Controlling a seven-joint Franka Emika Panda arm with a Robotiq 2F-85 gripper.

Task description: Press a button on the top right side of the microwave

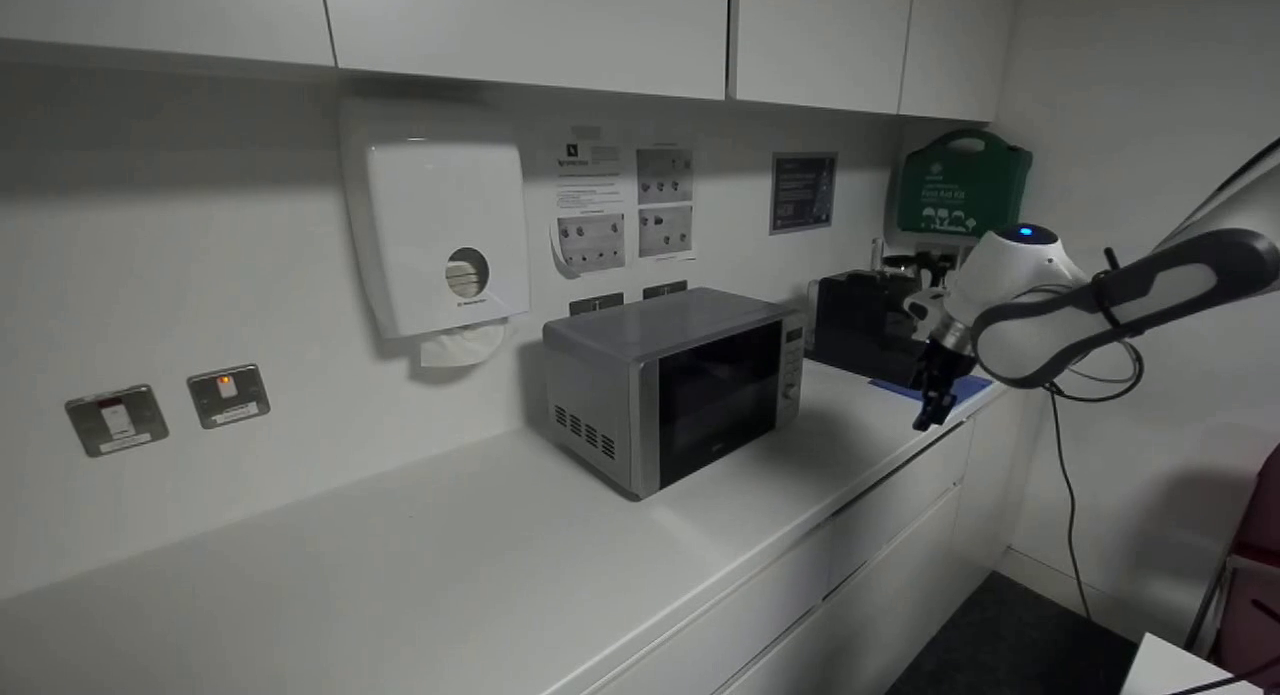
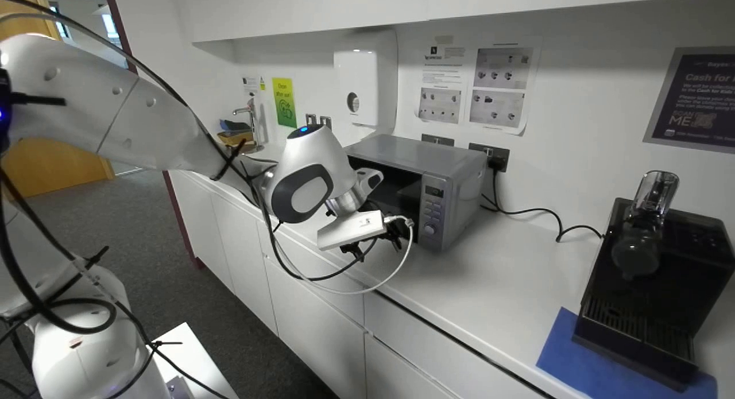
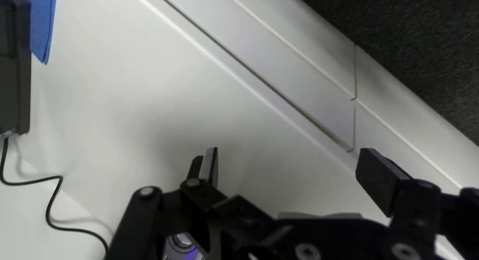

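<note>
- Nearest, the black gripper (image 3: 290,157) hangs above a white countertop (image 3: 149,84), unclenched, its fingers (image 3: 380,183) spread wide with that surface showing between them.
- Below, pale drawers (image 1: 900,505) are closed, their insides hidden.
- Near the gripper but apart from it, the microwave (image 1: 675,395) stands on the countertop by the wall (image 1: 260,275), seen in both exterior views. Its dark glass door (image 1: 720,400) looks closed and hides the inside. The body is boxy and silver-grey, with slotted vents (image 1: 585,432) on its left side. Right of the door, a narrow panel (image 1: 792,360) carries a dark display (image 2: 434,190) at the top, rows of little buttons (image 2: 433,206) below, and a round knob (image 2: 429,228) at the bottom.
- Further right, a black coffee machine (image 2: 677,284) stands on a blue mat (image 2: 565,350); whether the clear cylinder (image 2: 654,195) at its top holds liquid cannot be told.
- On the wall, a white dispenser (image 1: 445,205) shows folded paper (image 1: 463,280) through a round window (image 1: 480,265), and a sheet (image 1: 465,345) hangs underneath.
- A green case (image 1: 962,187) lettered "First Aid Kit" hangs in the corner, closed.
- Farthest, beside a tap (image 2: 252,123), a tan basket (image 2: 235,139) holds dark things (image 2: 238,125), too blurred to name.
</note>
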